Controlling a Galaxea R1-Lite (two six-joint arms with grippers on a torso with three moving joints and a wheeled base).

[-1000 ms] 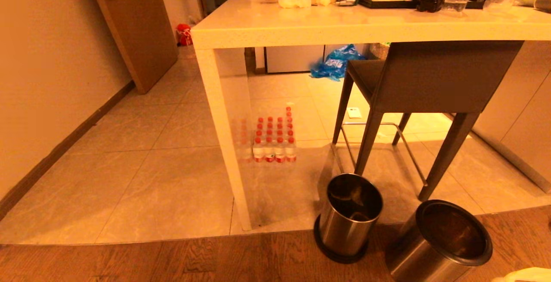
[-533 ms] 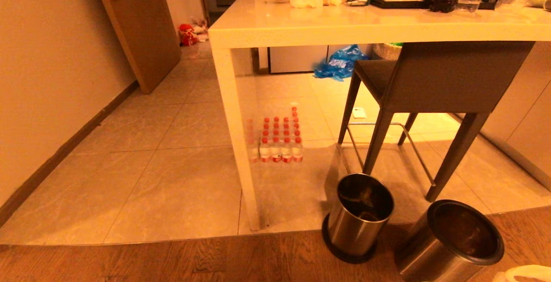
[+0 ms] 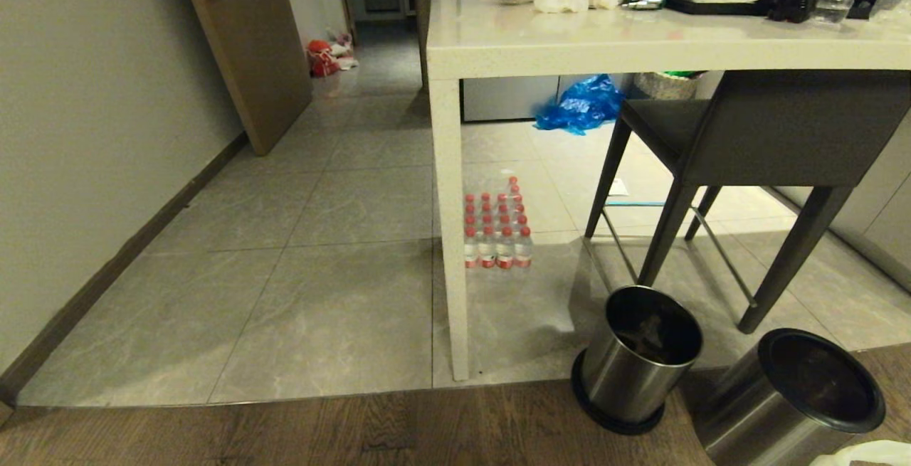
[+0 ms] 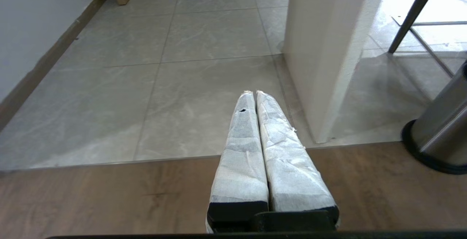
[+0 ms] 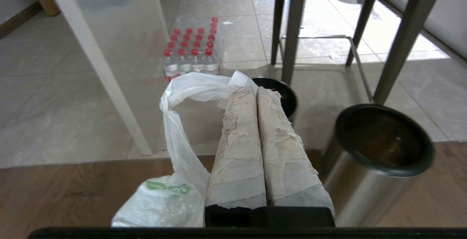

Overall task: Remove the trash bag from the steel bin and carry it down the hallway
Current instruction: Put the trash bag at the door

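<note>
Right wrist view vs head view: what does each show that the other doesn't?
Only the right wrist view: the right tool, shut on the trash bag, which hangs beside it clear of either bin.

Only the head view: the hallway beyond the wooden door, the cluttered tabletop, and the red bag far down the floor.

Both: two steel bins, the pack of red-capped water bottles, the white table leg, the dark chair, the blue bag.
</note>
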